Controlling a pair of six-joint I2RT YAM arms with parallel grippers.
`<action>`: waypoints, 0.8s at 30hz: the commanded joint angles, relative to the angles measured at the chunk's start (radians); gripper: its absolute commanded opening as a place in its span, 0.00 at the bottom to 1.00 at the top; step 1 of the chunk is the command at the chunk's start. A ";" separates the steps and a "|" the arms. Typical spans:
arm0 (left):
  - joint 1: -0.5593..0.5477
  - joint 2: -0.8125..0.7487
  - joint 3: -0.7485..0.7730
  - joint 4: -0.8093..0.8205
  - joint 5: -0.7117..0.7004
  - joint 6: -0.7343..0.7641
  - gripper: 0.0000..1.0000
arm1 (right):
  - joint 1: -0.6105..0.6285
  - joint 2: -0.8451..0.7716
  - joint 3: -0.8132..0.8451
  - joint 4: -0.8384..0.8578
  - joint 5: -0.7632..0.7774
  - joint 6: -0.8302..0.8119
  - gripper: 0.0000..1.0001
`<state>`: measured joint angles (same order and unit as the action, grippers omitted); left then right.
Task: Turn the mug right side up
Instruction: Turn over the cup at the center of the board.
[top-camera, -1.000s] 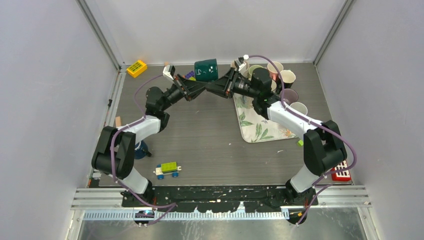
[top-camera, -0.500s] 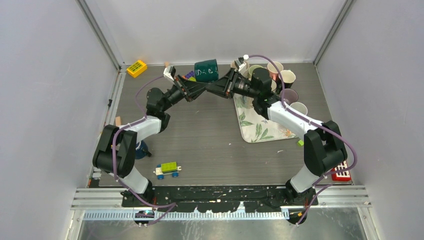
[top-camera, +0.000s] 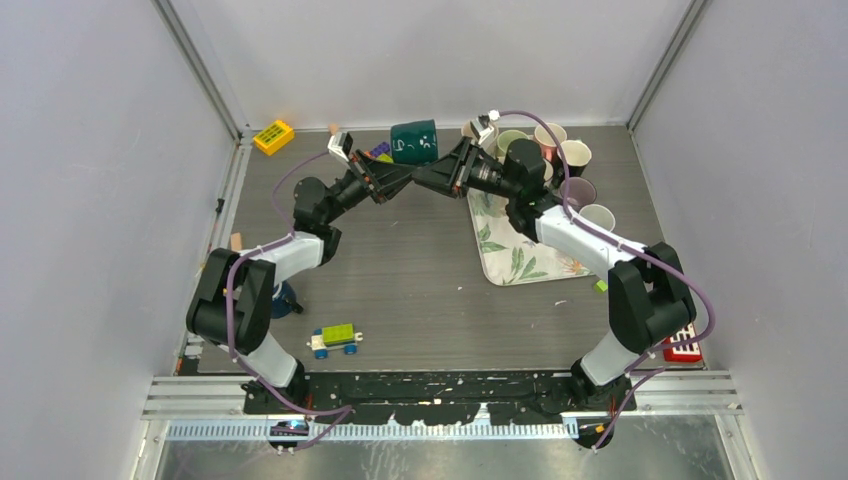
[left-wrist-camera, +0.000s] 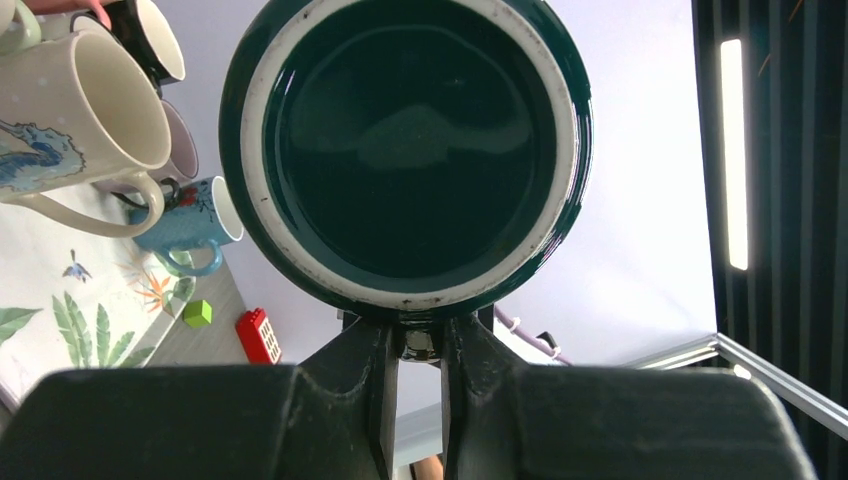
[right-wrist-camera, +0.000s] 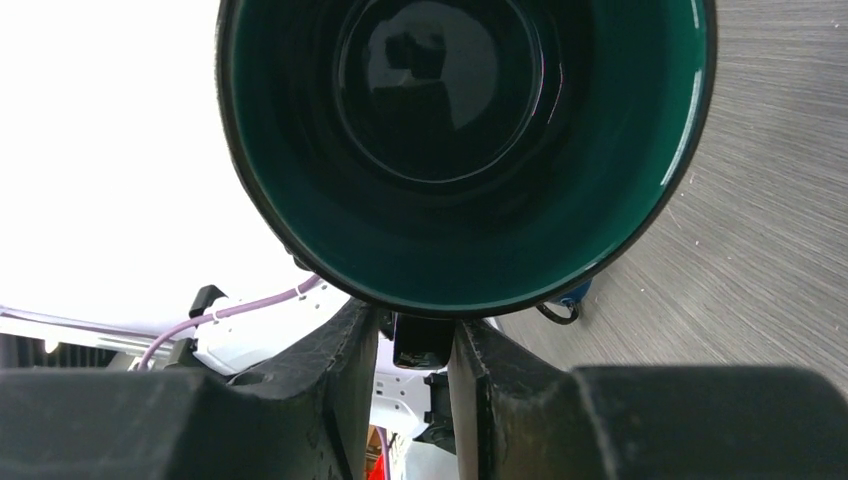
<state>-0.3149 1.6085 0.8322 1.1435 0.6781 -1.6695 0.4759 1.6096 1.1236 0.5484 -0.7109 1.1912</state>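
Observation:
The dark green mug (top-camera: 413, 141) hangs on its side in the air above the back of the table, handle downward. My left gripper (top-camera: 398, 180) and right gripper (top-camera: 428, 180) meet under it from either side, the left shut on the handle, the right partly open around it. The left wrist view shows the mug's base (left-wrist-camera: 405, 150) above my left gripper (left-wrist-camera: 417, 335), with the handle pinched between the fingers. The right wrist view shows the mug's open mouth (right-wrist-camera: 460, 150) above my right gripper (right-wrist-camera: 415, 335), with the handle between the fingers.
A floral mat (top-camera: 515, 245) lies right of centre, with several mugs (top-camera: 562, 152) behind it. A yellow brick (top-camera: 273, 136) sits back left, a purple brick (top-camera: 378, 152) just left of the mug, a toy car (top-camera: 335, 340) near front, a red brick (top-camera: 683, 345) at right.

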 joint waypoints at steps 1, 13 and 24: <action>-0.013 -0.012 0.007 0.138 0.025 -0.005 0.00 | 0.005 -0.061 0.000 0.094 -0.018 0.000 0.37; -0.013 -0.012 0.001 0.136 0.034 -0.018 0.00 | 0.002 -0.072 -0.004 0.071 -0.018 -0.017 0.27; -0.013 -0.009 0.002 0.127 0.043 -0.019 0.00 | 0.002 -0.088 0.007 -0.032 -0.001 -0.089 0.01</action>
<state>-0.3191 1.6108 0.8272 1.1778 0.6937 -1.6947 0.4747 1.5879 1.1126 0.5293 -0.7231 1.1770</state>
